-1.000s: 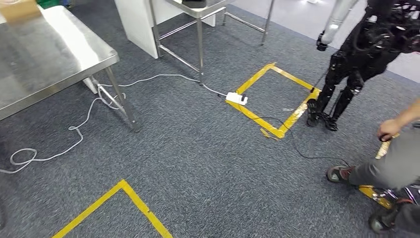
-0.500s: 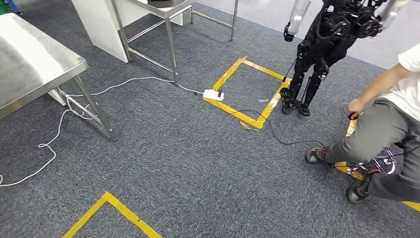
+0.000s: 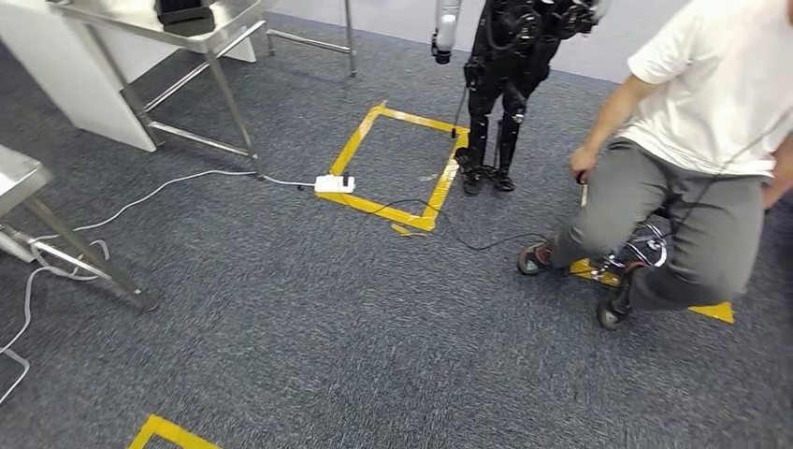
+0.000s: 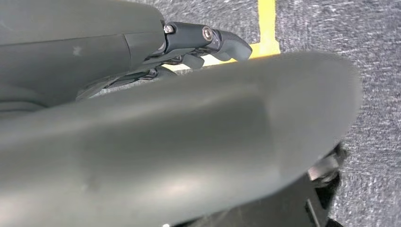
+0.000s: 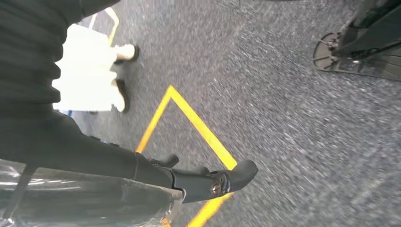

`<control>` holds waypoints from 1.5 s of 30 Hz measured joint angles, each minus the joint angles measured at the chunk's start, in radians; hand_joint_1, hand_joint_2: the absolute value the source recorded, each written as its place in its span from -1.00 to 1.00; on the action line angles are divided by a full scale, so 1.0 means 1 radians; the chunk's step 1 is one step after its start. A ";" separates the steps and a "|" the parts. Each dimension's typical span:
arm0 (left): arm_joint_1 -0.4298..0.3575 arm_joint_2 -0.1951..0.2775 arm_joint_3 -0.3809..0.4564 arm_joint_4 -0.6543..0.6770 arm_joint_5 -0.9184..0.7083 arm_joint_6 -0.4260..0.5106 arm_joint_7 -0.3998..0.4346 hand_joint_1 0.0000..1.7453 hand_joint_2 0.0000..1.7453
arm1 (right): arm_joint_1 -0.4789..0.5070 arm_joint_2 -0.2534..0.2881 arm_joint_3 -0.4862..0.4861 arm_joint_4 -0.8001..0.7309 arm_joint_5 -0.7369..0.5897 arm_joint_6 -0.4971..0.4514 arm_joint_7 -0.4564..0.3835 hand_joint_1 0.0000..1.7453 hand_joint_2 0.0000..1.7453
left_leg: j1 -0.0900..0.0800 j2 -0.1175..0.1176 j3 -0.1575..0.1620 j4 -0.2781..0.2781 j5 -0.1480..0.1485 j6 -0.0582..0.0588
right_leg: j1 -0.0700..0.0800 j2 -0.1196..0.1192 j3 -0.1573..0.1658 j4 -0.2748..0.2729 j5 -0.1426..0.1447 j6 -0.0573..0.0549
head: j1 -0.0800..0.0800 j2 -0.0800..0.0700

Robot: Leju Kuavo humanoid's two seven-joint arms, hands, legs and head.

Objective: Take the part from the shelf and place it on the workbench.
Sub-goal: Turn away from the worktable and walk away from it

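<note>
In the right wrist view my right hand (image 5: 198,182) hangs over the carpet, its dark fingers (image 5: 236,172) lying beside its own glossy, plastic-wrapped thumb, and it holds nothing. In the left wrist view my left hand (image 4: 189,132) is very close to the camera. Its thick grey thumb is blurred and its dark fingers (image 4: 222,40) stand apart from it, with carpet showing through the gap and nothing held. A steel workbench (image 3: 17,176) shows by its corner at the left edge of the head view.
A second steel table (image 3: 201,23) stands at the back left. A white power strip (image 3: 334,184) and cables lie by a yellow tape square (image 3: 439,182). Another black robot (image 3: 500,65) stands behind it. A person (image 3: 692,150) sits low at the right.
The whole head picture has slid left, so the camera has turned right. The workbench is almost out of frame, and the seated person and the other robot are further in.
</note>
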 joint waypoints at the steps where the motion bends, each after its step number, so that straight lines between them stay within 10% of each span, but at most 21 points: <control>1: -0.001 0.000 0.002 0.000 0.000 -0.001 0.010 -1.00 -1.00 | 0.000 -0.001 0.000 0.000 0.001 0.007 0.001 -1.00 1.00 | 0.003 -0.020 0.025 -0.067 0.038 0.001 | 0.001 0.014 0.001 0.002 0.000 0.001 | -0.001 0.000; 4: -0.007 0.001 0.005 0.002 0.000 -0.010 0.047 -1.00 -1.00 | -0.004 -0.002 0.000 0.000 0.004 0.023 0.004 -1.00 1.00 | 0.000 -0.053 0.065 -0.175 0.085 0.014 | 0.009 0.048 -0.011 0.007 -0.002 0.016 | 0.000 0.000; 6: -0.012 0.001 0.005 0.002 -0.001 -0.019 0.067 -1.00 -1.00 | -0.003 -0.003 0.000 0.000 0.006 0.028 0.005 -1.00 1.00 | -0.007 -0.032 0.068 -0.181 0.090 0.031 | 0.009 0.058 -0.021 0.006 0.000 0.031 | 0.000 0.000; 10: -0.016 0.001 0.006 0.002 -0.003 -0.023 0.084 -1.00 -1.00 | -0.004 -0.006 0.000 0.000 0.009 0.035 0.009 -1.00 1.00 | -0.007 0.014 0.073 -0.195 0.102 0.059 | 0.004 -0.038 -0.092 0.151 -0.071 0.027 | 0.004 0.000; 13: -0.016 0.001 0.006 0.002 -0.003 -0.023 0.090 -1.00 -1.00 | -0.006 -0.007 0.000 0.000 0.015 0.038 0.011 -1.00 1.00 | -0.010 0.054 0.072 -0.194 0.099 0.060 | -0.003 -0.053 -0.168 0.301 -0.126 0.035 | 0.005 0.000; 17: -0.017 0.001 0.007 0.002 -0.003 -0.023 0.091 -1.00 -1.00 | -0.005 -0.010 0.000 0.000 0.022 0.041 0.015 -1.00 1.00 | -0.010 0.095 0.082 -0.194 0.092 0.049 | -0.013 -0.098 -0.062 0.118 -0.061 0.066 | 0.006 0.000; 20: -0.018 0.001 0.007 0.002 -0.003 -0.022 0.091 -1.00 -1.00 | -0.013 -0.011 0.000 0.000 0.024 0.042 0.016 -1.00 1.00 | -0.015 0.124 0.101 -0.195 0.075 0.026 | 0.001 -0.165 -0.005 0.014 -0.029 0.057 | 0.005 0.000; 23: -0.025 -0.002 0.007 0.001 -0.002 -0.022 0.091 -1.00 -1.00 | -0.017 -0.015 0.000 0.000 0.025 0.045 0.016 -1.00 1.00 | -0.010 0.145 0.123 -0.198 0.058 0.007 | 0.003 -0.130 -0.001 0.007 -0.021 0.035 | 0.000 0.000; 27: -0.024 -0.005 0.011 0.000 0.000 -0.021 0.091 -1.00 -1.00 | -0.017 -0.016 0.000 0.000 0.027 0.054 0.018 -1.00 1.00 | -0.005 0.028 0.050 -0.019 -0.060 0.001 | -0.008 -0.077 0.005 -0.004 -0.002 -0.004 | -0.010 0.000; 29: -0.018 -0.006 0.016 0.001 0.000 -0.020 0.092 -1.00 -1.00 | -0.017 -0.017 0.000 0.000 0.027 0.059 0.018 -1.00 1.00 | -0.005 0.010 -0.002 0.074 -0.092 0.001 | -0.002 -0.045 -0.004 -0.005 0.002 -0.010 | -0.010 0.000; 35: -0.015 -0.005 0.022 0.002 0.000 -0.019 0.092 -1.00 -1.00 | -0.012 -0.019 0.000 0.000 0.027 0.061 0.017 -1.00 1.00 | -0.011 -0.063 0.119 -0.188 0.053 0.023 | 0.011 0.030 -0.010 0.001 0.014 0.013 | -0.009 0.000; 38: -0.020 -0.008 0.022 0.001 0.000 -0.019 0.092 -1.00 -1.00 | -0.012 -0.020 0.000 0.000 0.029 0.062 0.015 -1.00 1.00 | -0.022 -0.039 0.125 -0.201 0.069 0.047 | 0.016 0.052 -0.022 0.002 0.017 0.031 | -0.007 0.000; 42: -0.023 -0.011 0.023 0.001 -0.002 -0.019 0.095 -1.00 -1.00 | -0.014 -0.020 0.000 0.000 0.032 0.062 0.015 -1.00 1.00 | -0.022 0.017 0.123 -0.213 0.083 0.073 | 0.013 -0.035 -0.109 0.185 -0.079 0.025 | 0.000 0.000; 45: -0.022 -0.011 0.024 0.001 -0.008 -0.019 0.100 -1.00 -1.00 | -0.011 -0.019 0.000 0.001 0.030 0.062 0.016 -1.00 1.00 | -0.024 0.060 0.117 -0.212 0.081 0.072 | 0.005 -0.054 -0.163 0.303 -0.118 0.042 | 0.002 0.000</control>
